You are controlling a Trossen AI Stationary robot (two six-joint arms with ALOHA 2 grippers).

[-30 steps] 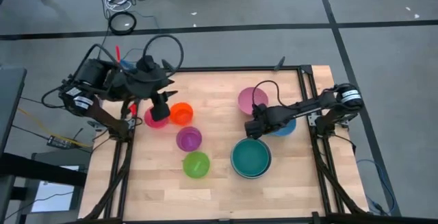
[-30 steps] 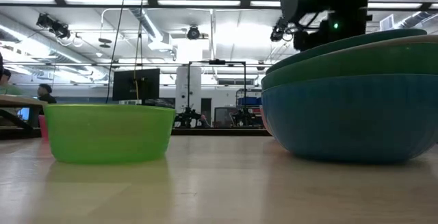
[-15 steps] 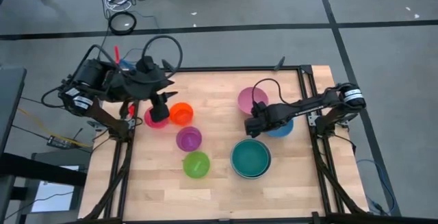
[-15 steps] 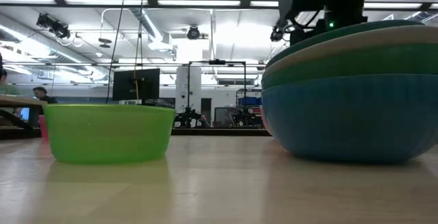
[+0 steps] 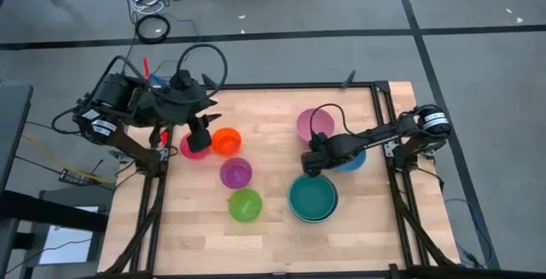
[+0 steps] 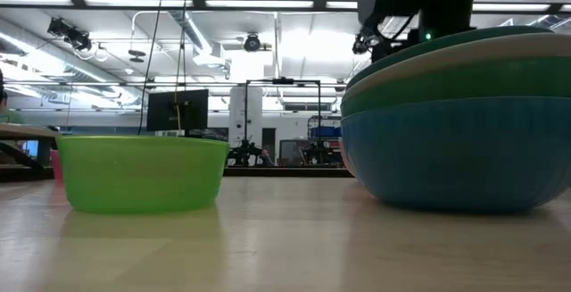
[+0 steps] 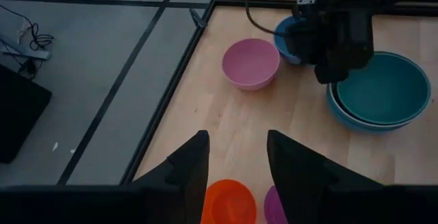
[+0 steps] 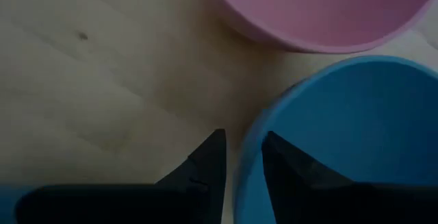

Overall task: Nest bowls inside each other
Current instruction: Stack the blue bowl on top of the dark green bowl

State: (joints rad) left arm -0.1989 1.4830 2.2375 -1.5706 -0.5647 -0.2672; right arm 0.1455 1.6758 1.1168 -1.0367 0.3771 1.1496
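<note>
The blue bowl (image 5: 354,157) sits on the table at the right, under my right arm. My right gripper (image 8: 243,136) points steeply down and is closing on its rim. Next to it are the pink bowl (image 5: 312,123) and a stack of nested bowls with a teal one on top (image 5: 313,195). At the left stand the magenta (image 5: 186,148), orange (image 5: 227,141), purple (image 5: 235,172) and green (image 5: 245,204) bowls, each apart. My left gripper (image 7: 236,159) hangs open, high above the magenta and orange bowls. My right gripper is closing on the blue bowl's rim (image 8: 245,157), on the side toward the pink bowl and the table's left. One finger (image 8: 209,159) is outside the wall and one finger (image 8: 287,162) is inside. The fingers come from above, slanting down.
The nested stack (image 6: 455,149) shows blue at the bottom, then green, white-grey and teal, close to the right gripper's near side. Bare wood lies in the table's middle between the two groups of bowls. A dark frame (image 5: 375,91) runs along the table's edges.
My right gripper has shifted a little toward the table's left and near edges and has tipped steeper. The blue bowl stays where it was.
</note>
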